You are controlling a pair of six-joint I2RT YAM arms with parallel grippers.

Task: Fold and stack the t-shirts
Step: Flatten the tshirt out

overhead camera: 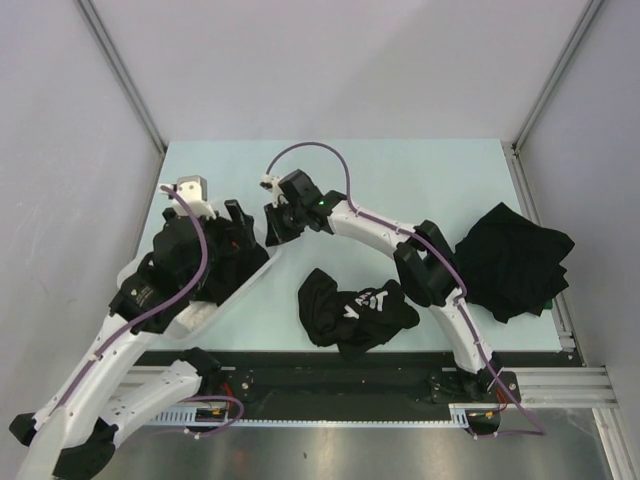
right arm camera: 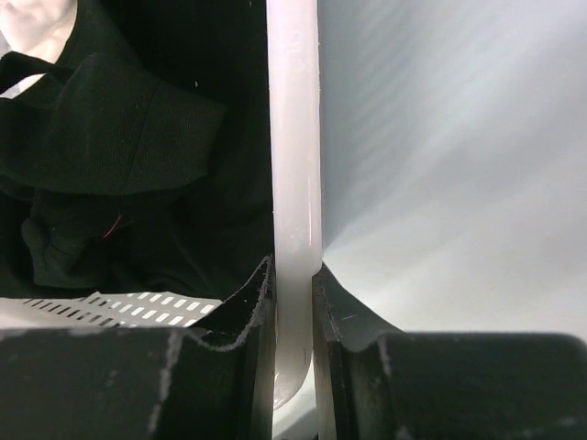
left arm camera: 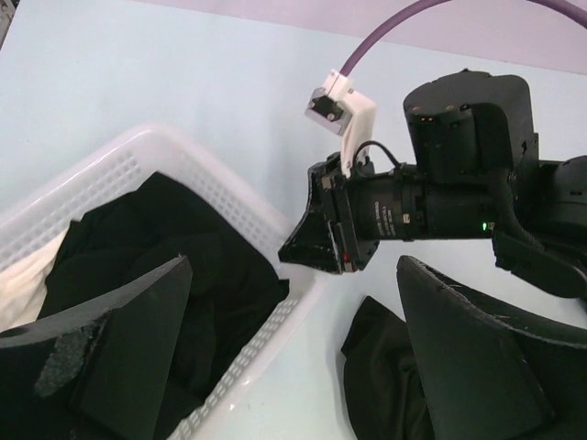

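Several black t-shirts [overhead camera: 195, 255] lie heaped in the white lattice basket [overhead camera: 258, 272] at the left. My right gripper [overhead camera: 272, 225] is shut on the basket's rim [right arm camera: 293, 137], with the white wall pinched between its fingers [right arm camera: 261, 302]. The basket's dark t-shirts [right arm camera: 119, 137] fill the left of the right wrist view. My left gripper [left arm camera: 298, 307] hangs open over the basket's right edge, holding nothing, with the right gripper [left arm camera: 316, 243] just ahead of it. A crumpled t-shirt with white lettering [overhead camera: 355, 312] lies mid-table. Another black t-shirt heap [overhead camera: 515, 258] sits at the right.
A white cloth [left arm camera: 23, 275] shows under the shirts in the basket. The pale blue table [overhead camera: 400, 180] ends at grey walls at the back and sides. The crumpled shirt's edge [left arm camera: 385, 367] lies by my left gripper's right finger.
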